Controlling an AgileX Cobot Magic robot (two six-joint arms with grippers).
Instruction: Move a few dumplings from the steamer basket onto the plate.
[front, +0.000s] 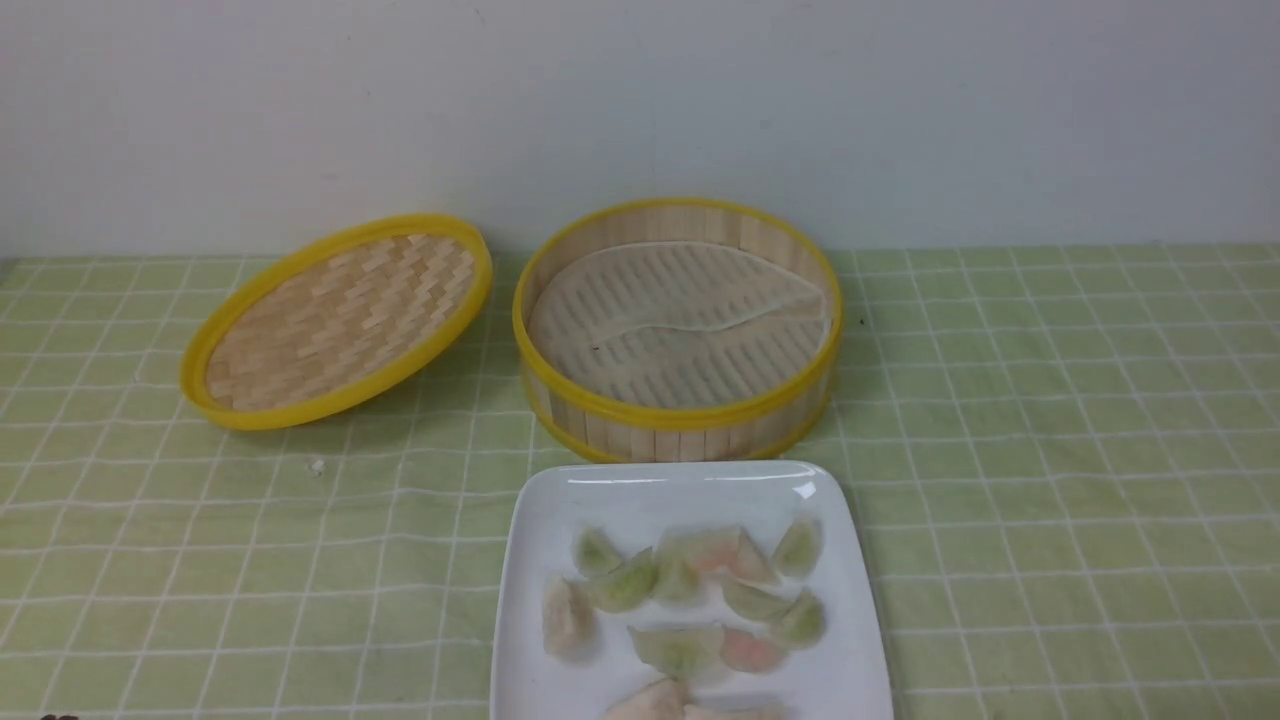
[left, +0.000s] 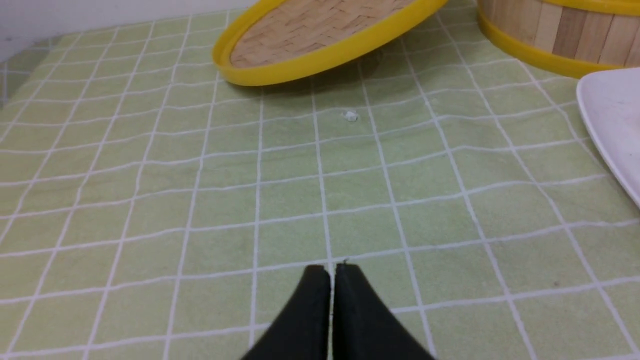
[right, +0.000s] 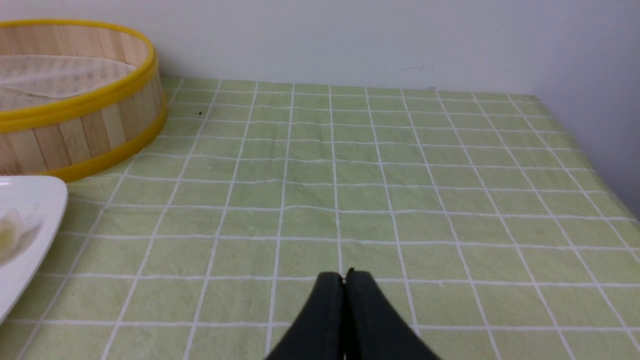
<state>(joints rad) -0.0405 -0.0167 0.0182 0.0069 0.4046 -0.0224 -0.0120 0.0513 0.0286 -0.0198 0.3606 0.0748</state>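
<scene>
Dumplings (front: 690, 600) all on plate (front: 850, 640), near centre of surface (front: 1050, 450), roughly ten, clustered mid-plate w/ a couple at the near edge cut off by frame. Steamer basket (front: 678, 330) just beyond plate on far side, showing only pale liner (front: 680, 320), no dumplings visible inside. Task looks done, or close to it.

Left tool (left: 332, 267) pressed together, nothing held, low over bare cloth left of plate. Right tool (right: 345, 275) likewise together, nothing between tips, over bare cloth right of plate. Neither seen in front view.

Risks from here:
- Near-edge dumplings close to plate rim; any nudge of plate could tip them off onto cloth.
- Pieces overlapping and touching in cluster; soft, prob. sticky, so regrasp of one could drag a neighbour or tear skin.
- Plate glossy, sitting on cloth; sideways bump from either tool on the way out likely slides it, maybe into basket wall.
- Lid (front: 340, 320) tilted, propped at far left w/ one rim raised; contact from left arm could knock it flat or roll it.
- Small white crumb (front: 317, 466) on cloth near lid; harmless, but could be mistaken for a target.
</scene>
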